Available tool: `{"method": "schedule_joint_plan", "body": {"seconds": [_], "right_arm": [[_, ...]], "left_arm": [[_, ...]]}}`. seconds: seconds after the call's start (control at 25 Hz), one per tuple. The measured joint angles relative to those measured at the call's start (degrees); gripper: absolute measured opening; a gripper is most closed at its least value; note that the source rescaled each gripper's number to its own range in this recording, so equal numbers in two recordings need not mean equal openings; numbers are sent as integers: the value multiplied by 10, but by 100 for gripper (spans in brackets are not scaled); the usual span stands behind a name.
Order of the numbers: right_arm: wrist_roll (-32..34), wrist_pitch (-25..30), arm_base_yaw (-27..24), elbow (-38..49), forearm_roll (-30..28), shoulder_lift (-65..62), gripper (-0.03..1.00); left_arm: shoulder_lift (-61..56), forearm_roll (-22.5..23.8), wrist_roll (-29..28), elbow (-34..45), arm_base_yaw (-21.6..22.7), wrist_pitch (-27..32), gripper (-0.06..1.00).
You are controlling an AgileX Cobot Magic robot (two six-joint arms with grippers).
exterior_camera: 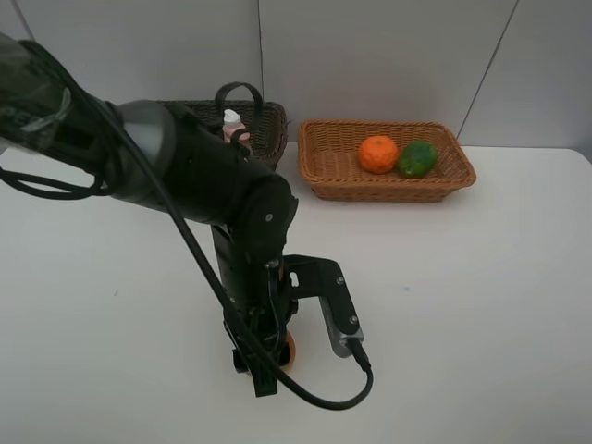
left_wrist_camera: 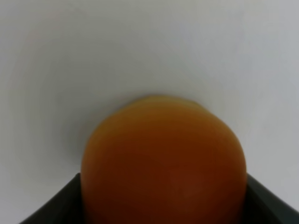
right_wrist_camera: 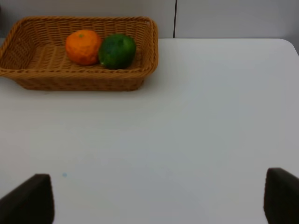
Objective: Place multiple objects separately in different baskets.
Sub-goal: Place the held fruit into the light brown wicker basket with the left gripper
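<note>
My left gripper (exterior_camera: 275,356) is down at the table near its front edge, with its fingers (left_wrist_camera: 51,207) closed against the sides of the red-orange round fruit (left_wrist_camera: 163,163), which also shows in the high view (exterior_camera: 289,350). The orange (exterior_camera: 378,154) and the green oval fruit (exterior_camera: 418,158) lie side by side in the light orange-tan basket (exterior_camera: 319,176). The small pink bottle with a white cap (exterior_camera: 232,123) stands in the dark brown basket (exterior_camera: 270,125), which my left arm mostly hides. My right gripper (right_wrist_camera: 159,200) is open and empty.
The two baskets stand side by side along the back of the white table (exterior_camera: 481,296), against a grey wall. The left arm's black cable (exterior_camera: 314,400) loops over the table in front. In the right wrist view the light basket (right_wrist_camera: 28,81) is far ahead.
</note>
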Motion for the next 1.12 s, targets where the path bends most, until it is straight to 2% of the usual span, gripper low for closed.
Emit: {"method": "schedule_joint_plan", "body": {"seconds": [0.16,0.32,0.6,0.8,0.96,1.12], "right_arm": [[0,0,0,0,0,0,95],[0,0,0,0,0,0,95],[0,0,0,0,0,0,95],[0,0,0,0,0,0,95],[0,0,0,0,0,0,95],[0,0,0,0,0,0,95]], "left_arm": [[-17,-3,-28,-47,11,26,74],[-19,-3,-103,-140,41,52,74],[36,-3,-261,-356,90,64,74],[118,9,-341,-501,118,64,74],[184,48,-388,-570,134,33,74],[227,85,-401,-581,141,-39,74]]}}
